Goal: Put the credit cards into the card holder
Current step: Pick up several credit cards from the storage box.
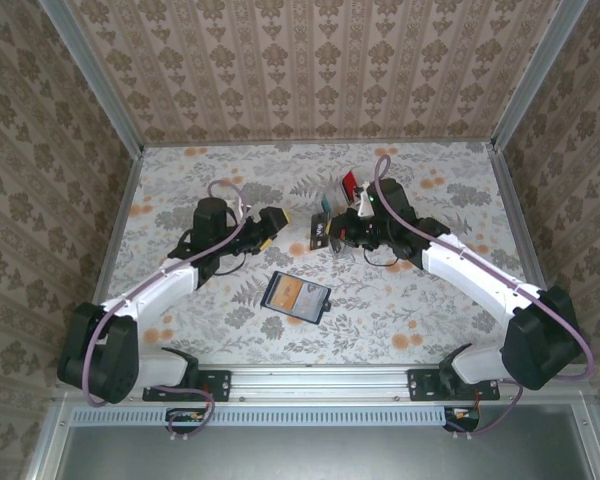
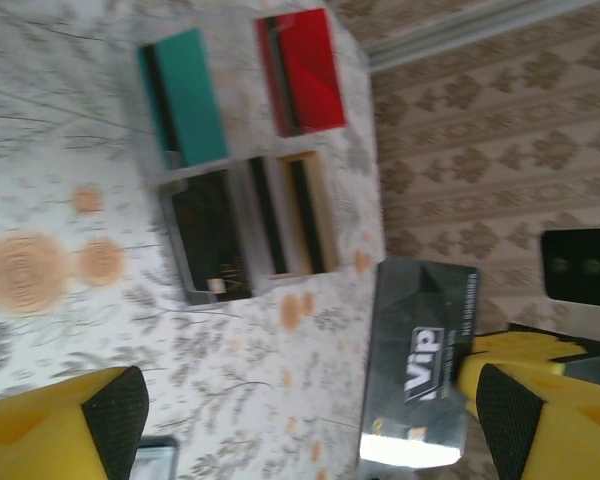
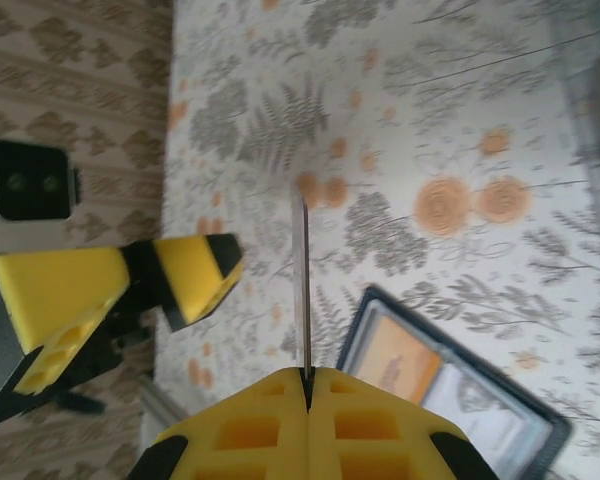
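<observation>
Floral cloth covers the table [image 1: 420, 300], with patterned walls [image 1: 310, 70] on three sides. At its far middle a clear rack [image 2: 245, 190] stands with five cards in its slots: a teal card [image 2: 185, 95] and a red card [image 2: 305, 70] in one row, a dark card, a silvery card and a tan card [image 2: 305, 215] in the other.

Near the rack the right gripper [image 1: 332, 232] is fully closed on the edge of a dark VIP card [image 1: 319, 233], holding it clear of the table. From the right wrist, that card [image 3: 302, 290] shows edge-on, rising straight out of the pinched fingers [image 3: 260, 420].

Facing it is the left gripper [image 1: 273, 222], its jaws wide apart and clamping nothing. From the left wrist, the VIP card [image 2: 420, 365] sits between the two pads, close to the right-hand one [image 2: 505, 410] and well away from the other; whether it touches that pad I cannot tell. From the right wrist, one left finger [image 3: 195, 280] stands just beside the card, apart from it.

Nearer the arm bases, between them, the holder [image 1: 296, 296] lies open and flat on the table, with an orange face [image 3: 395, 365] showing in one half. It is below the two grippers and touches neither
</observation>
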You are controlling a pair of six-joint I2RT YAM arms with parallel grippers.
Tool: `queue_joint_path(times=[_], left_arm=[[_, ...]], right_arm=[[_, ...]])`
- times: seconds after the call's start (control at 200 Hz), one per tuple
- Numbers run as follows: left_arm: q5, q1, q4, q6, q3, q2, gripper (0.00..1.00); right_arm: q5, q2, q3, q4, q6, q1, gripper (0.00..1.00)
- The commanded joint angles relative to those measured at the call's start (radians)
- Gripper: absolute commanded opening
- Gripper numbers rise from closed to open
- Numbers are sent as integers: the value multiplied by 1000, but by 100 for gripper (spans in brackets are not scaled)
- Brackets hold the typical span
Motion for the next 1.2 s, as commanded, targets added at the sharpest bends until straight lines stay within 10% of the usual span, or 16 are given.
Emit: queue_joint_path(times=[0.0, 0.24, 0.7, 0.975, 1.195], left_arm=[[132, 1, 169, -84, 31, 28, 89], [202, -20, 318, -170, 50, 88, 81], [193, -19, 449, -262, 27, 75, 0], [184, -20, 493, -310, 23, 84, 0], [174, -20, 610, -396, 8, 117, 0]], right_arm=[[-165, -30, -18, 158, 33, -9, 0], [-244, 16, -27, 306, 112, -13, 0], [-275, 82, -37, 324, 133, -49, 0], [-336, 111, -30, 412, 184, -47, 30], [-355, 170, 8, 425, 192, -38, 28]])
